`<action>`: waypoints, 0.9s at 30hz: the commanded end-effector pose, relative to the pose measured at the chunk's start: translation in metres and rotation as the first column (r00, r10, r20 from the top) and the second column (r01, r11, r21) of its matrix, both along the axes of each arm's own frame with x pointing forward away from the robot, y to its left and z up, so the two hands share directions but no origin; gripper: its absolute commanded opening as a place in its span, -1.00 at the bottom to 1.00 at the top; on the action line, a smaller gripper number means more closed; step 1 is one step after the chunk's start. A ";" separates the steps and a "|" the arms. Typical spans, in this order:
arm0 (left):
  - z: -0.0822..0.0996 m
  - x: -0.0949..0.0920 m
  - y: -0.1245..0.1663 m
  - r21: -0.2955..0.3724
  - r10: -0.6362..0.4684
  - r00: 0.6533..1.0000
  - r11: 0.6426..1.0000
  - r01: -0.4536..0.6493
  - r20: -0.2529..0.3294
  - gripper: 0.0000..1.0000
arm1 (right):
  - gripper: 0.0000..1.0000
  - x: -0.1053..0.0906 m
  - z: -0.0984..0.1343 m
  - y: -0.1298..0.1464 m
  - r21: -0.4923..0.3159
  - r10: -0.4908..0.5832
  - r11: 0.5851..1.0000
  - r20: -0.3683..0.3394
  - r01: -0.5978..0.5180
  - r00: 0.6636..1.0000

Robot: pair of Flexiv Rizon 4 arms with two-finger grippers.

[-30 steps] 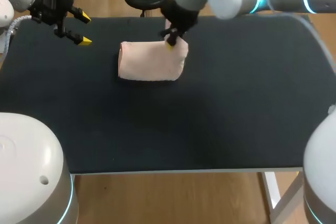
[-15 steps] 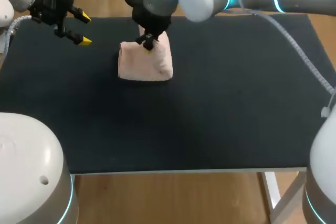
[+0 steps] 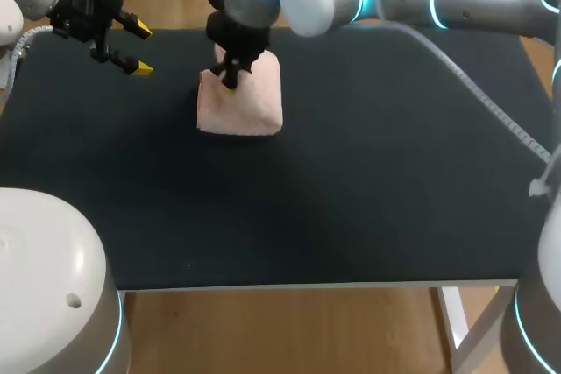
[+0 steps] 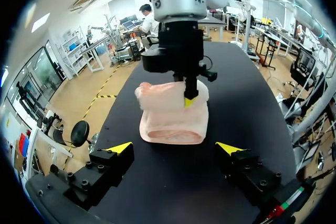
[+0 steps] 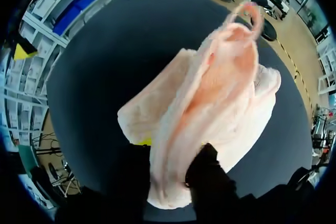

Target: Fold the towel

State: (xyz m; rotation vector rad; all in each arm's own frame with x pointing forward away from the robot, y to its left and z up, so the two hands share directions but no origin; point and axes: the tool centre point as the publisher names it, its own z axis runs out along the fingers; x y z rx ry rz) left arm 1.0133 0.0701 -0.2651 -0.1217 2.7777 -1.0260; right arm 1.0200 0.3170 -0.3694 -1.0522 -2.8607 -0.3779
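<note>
Lying folded, pink towel (image 3: 242,113), edge pinched in right gripper (image 3: 230,81)

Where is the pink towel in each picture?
Head view: the towel lies far back and left on the table, under the right gripper.
Left wrist view: the towel lies just ahead of the open left gripper.
Right wrist view: the towel fills the middle, pinched in the right gripper.
Shared landmark: the right gripper's yellow tip on the towel's top.
</note>
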 end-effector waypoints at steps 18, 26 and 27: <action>-0.001 -0.001 0.000 -0.003 -0.001 1.000 1.000 0.001 0.005 1.00 | 1.00 -0.012 0.041 -0.020 0.332 -0.023 0.943 0.033 0.011 0.999; -0.001 -0.001 0.000 -0.003 -0.001 1.000 1.000 0.001 0.005 1.00 | -0.16 -0.004 0.044 -0.038 0.358 -0.093 0.931 0.028 0.077 0.995; -0.001 -0.001 0.000 -0.003 -0.001 1.000 1.000 0.001 0.005 1.00 | -1.00 -0.004 0.041 -0.038 0.353 -0.088 0.933 0.023 0.074 0.996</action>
